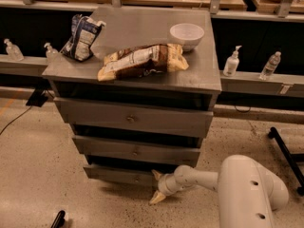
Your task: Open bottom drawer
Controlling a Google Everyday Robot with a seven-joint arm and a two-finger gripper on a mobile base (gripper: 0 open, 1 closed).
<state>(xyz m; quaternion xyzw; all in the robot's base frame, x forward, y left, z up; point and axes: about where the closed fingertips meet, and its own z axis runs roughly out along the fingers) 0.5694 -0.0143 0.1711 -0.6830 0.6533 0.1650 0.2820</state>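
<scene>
Noting the bottom drawer (114, 174) lowest in the chest (137, 30), its long front running left to right, knob (137, 178) central. My gripper (156, 187) sits just right of that knob, near the floor, jaws spread, pointing left.

Grey bottom drawer (118, 174) sits lowest, spread claw (156, 186) just beside its front.

Gripper (156, 186) before bottom drawer (111, 174) (right of centre)
</scene>
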